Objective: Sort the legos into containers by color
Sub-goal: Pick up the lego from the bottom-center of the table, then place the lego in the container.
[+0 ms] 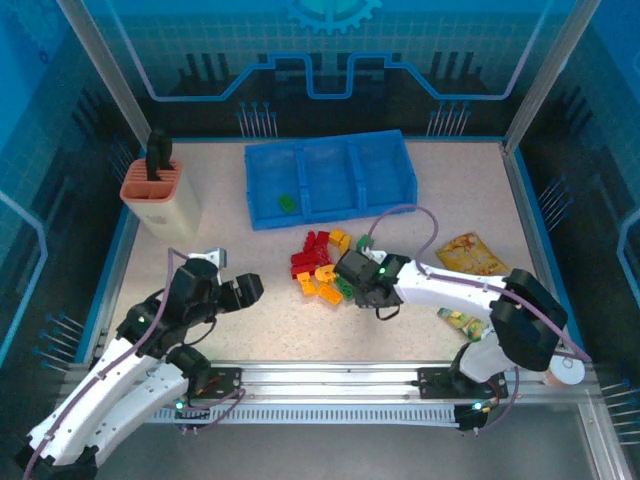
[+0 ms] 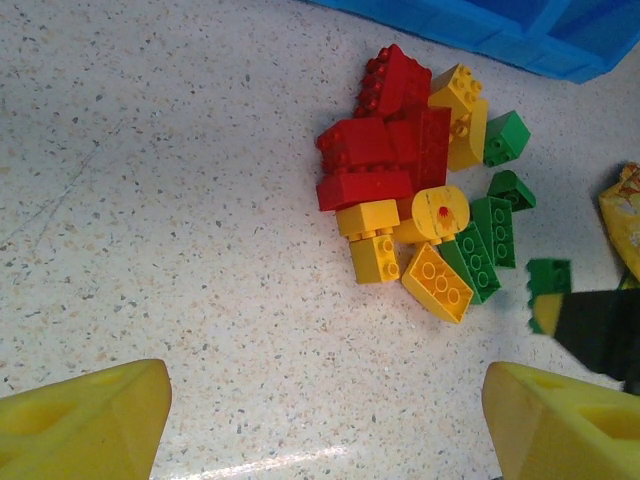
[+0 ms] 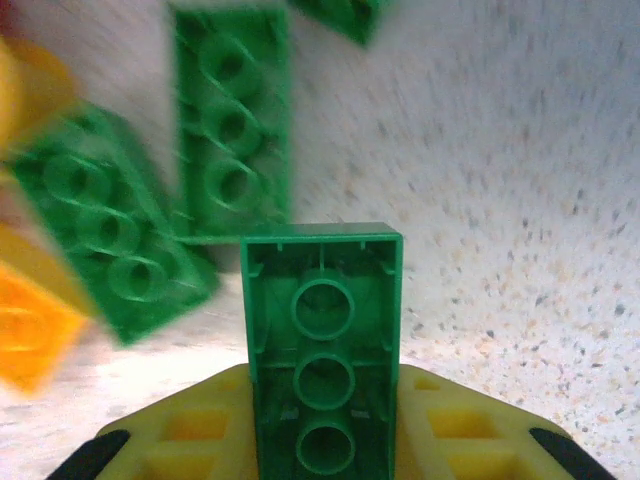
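Observation:
A pile of red, orange-yellow and green legos (image 1: 318,264) (image 2: 420,200) lies in the middle of the table, in front of the blue tray (image 1: 330,216) (image 2: 480,25) with three compartments. One green brick (image 1: 287,203) lies in the tray's left compartment. My right gripper (image 1: 352,283) (image 3: 323,420) is at the pile's right edge, shut on a green brick (image 3: 322,300) (image 2: 548,275) whose hollow underside faces the camera. Other green bricks (image 3: 232,120) lie just beyond it. My left gripper (image 1: 250,290) (image 2: 325,430) hangs open left of the pile, with bare table between its yellow fingers (image 2: 80,420).
A beige holder with an orange rim (image 1: 158,195) stands at the back left. Yellow snack bags (image 1: 470,255) (image 1: 462,322) lie right of the pile, near the right arm. Metal frame posts and rails bound the table.

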Controlling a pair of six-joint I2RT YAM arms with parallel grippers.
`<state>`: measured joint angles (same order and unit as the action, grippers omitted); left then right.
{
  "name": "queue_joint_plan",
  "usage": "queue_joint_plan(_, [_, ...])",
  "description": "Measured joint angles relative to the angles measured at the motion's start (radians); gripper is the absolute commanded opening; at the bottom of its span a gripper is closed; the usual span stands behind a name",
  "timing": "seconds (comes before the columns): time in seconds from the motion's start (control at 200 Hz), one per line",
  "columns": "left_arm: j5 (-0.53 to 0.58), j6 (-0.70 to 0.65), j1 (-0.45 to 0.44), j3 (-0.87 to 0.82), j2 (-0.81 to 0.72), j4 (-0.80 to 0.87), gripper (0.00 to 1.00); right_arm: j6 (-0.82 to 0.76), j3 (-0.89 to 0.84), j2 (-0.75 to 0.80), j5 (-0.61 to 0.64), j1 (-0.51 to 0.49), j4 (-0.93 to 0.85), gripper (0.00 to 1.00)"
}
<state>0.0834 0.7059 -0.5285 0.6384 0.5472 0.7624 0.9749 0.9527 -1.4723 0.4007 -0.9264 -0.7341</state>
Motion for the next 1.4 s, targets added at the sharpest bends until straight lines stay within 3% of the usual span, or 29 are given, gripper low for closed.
queue_joint_plan(0.175, [0.0,0.002,0.0,-0.002,-0.034,0.016,0.82,-0.127,0.249,0.018,0.013,0.007,-0.023,0.26])
queue_joint_plan(0.3, [-0.001,0.003,0.0,-0.002,-0.04,0.018,0.81,-0.241,0.454,-0.064,-0.04,0.032,-0.006,0.27])
queue_joint_plan(0.56, [-0.002,0.029,-0.016,-0.002,-0.04,0.019,0.8,-0.409,1.013,-0.49,-0.16,0.063,-0.032,0.27])
queue_joint_plan(0.835, [-0.017,0.055,-0.045,-0.002,-0.055,0.033,0.79,-0.464,1.549,-0.93,-0.249,0.104,-0.136,0.27])
queue_joint_plan(1.141, [-0.017,0.056,-0.057,0.031,-0.067,0.068,0.79,-0.438,1.616,-1.082,-0.28,0.152,-0.145,0.29])
queue_joint_plan(1.201, [-0.017,0.056,-0.057,0.038,-0.07,0.072,0.79,-0.429,1.616,-1.087,-0.283,0.155,-0.137,0.38])
queue_joint_plan(1.316, [-0.017,0.056,-0.057,0.044,-0.072,0.072,0.79,-0.421,1.618,-1.088,-0.286,0.155,-0.126,0.67])
queue_joint_plan(1.401, [-0.016,0.056,-0.057,0.046,-0.071,0.072,0.79,-0.414,1.62,-1.086,-0.285,0.155,-0.117,0.69])
